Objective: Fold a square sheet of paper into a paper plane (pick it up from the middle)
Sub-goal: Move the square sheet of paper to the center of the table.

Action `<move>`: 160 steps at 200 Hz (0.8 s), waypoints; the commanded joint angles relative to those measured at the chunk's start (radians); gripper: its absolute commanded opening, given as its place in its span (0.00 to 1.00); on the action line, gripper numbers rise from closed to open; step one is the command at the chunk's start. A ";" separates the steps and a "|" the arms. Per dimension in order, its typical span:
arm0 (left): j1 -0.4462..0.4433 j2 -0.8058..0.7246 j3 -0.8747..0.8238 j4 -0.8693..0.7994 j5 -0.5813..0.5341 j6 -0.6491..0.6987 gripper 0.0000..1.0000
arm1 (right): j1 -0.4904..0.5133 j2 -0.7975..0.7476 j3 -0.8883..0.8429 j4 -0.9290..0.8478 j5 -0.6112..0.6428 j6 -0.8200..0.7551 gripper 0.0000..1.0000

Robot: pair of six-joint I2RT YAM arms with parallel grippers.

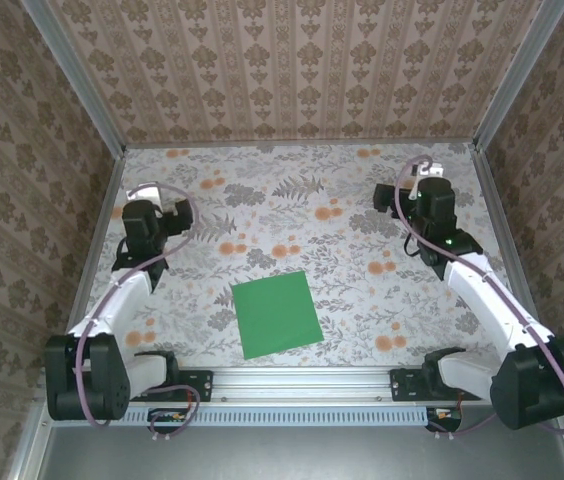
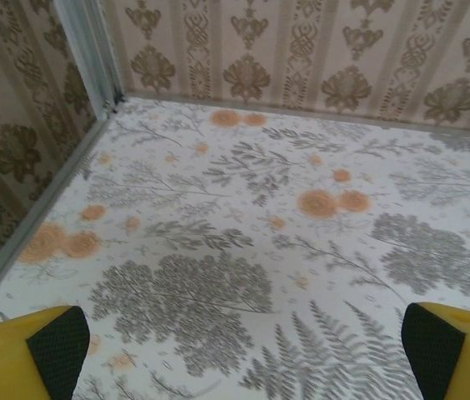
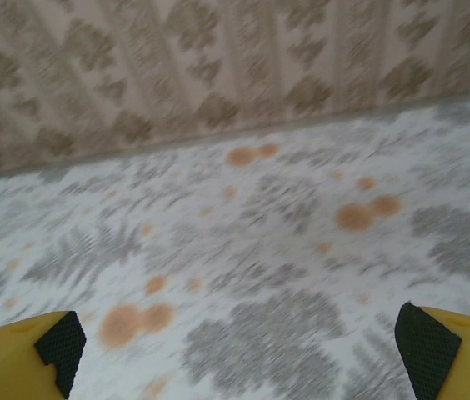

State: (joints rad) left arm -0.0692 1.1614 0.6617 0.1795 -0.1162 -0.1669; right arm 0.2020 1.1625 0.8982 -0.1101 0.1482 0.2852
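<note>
The square sheet of paper [image 1: 277, 313], bright green and flat with no crease, lies on the flowered table near the front edge, between the two arm bases. A paper plane is out of view. My left gripper [image 1: 159, 210] hovers at the left side of the table, well behind and to the left of the sheet. It is open, with its yellow fingers [image 2: 56, 348] wide apart over bare tabletop [image 2: 243, 350]. My right gripper [image 1: 409, 192] is at the back right, far from the sheet. It is open too [image 3: 235, 346], with nothing between its black pads [image 3: 425, 346].
Patterned walls close in the table on the left, back and right, with a metal corner post [image 2: 93, 50] close ahead of the left gripper. A metal rail [image 1: 302, 378] runs along the front edge between the arm bases. The right wrist view is blurred.
</note>
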 commanded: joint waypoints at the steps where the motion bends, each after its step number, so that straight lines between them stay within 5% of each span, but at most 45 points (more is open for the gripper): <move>1: -0.015 -0.007 0.076 -0.278 0.009 -0.102 1.00 | 0.079 0.082 0.109 -0.370 -0.134 0.131 1.00; 30: -0.016 0.000 0.097 -0.316 0.038 -0.134 1.00 | 0.249 0.171 0.148 -0.388 -0.285 0.221 0.99; 89: -0.012 0.009 0.096 -0.315 0.001 -0.134 1.00 | 0.585 0.403 0.204 -0.362 -0.377 0.314 0.85; 160: -0.010 0.075 0.097 -0.287 -0.016 -0.128 1.00 | 0.695 0.634 0.266 -0.422 -0.488 0.292 0.79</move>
State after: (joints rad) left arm -0.0837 1.2106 0.7345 -0.1162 -0.1165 -0.2813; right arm 0.8963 1.7428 1.1210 -0.4644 -0.2806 0.5804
